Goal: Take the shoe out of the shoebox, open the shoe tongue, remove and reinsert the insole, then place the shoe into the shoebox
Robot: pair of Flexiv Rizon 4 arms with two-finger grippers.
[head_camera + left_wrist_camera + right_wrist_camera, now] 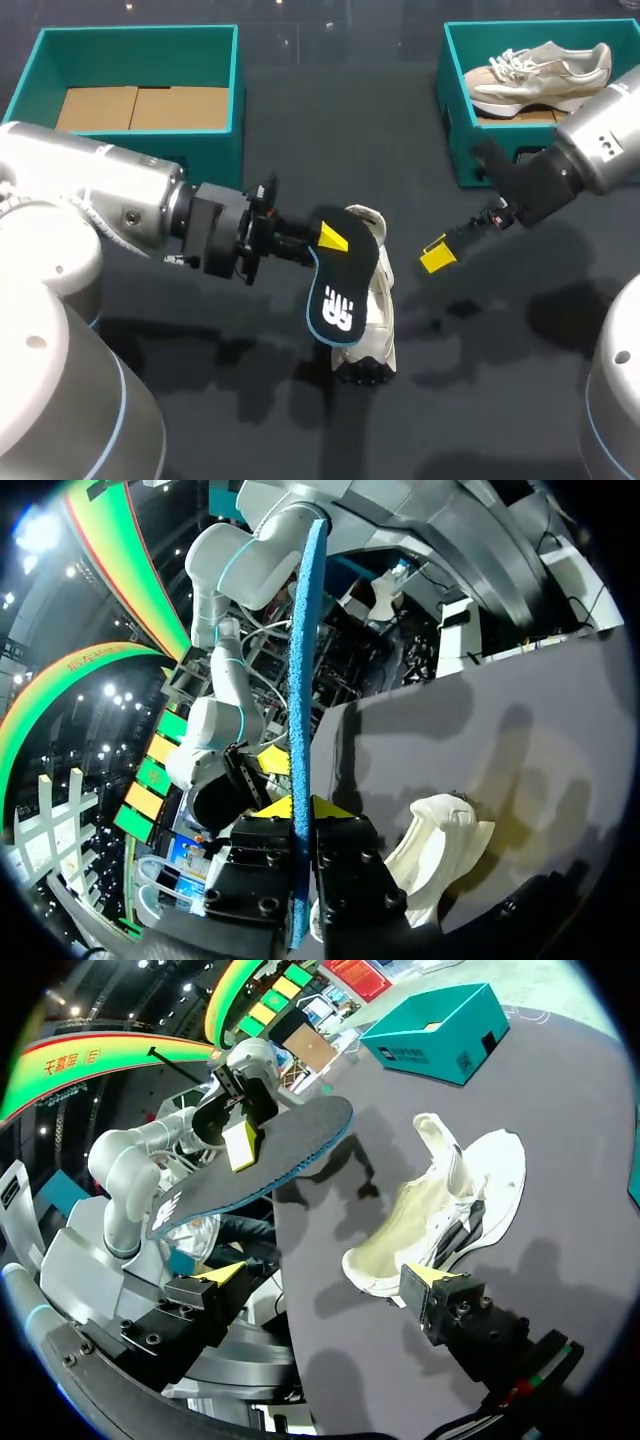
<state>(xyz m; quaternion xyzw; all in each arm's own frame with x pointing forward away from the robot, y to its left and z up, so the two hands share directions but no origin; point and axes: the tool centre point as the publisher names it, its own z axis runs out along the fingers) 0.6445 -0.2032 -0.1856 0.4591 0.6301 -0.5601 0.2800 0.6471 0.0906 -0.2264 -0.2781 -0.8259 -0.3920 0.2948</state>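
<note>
Shoe: two; white shoe (378,330) at the middle of the table (330,130), beige shoe (540,68) inside the far-right shoebox (452,100).
Shoeboxes: two, second far-left shoebox (140,38).
Insole (345,290): one, clamped by left gripper (330,238).
Right gripper (440,255): fingers spread, empty.

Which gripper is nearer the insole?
Left. The left gripper is shut on the insole; the right gripper is open beside the shoe, clear of the insole.

Dark table (340,130), teal left shoebox (140,31), teal right shoebox (458,150), white shoe (378,322) mid-table.
</note>
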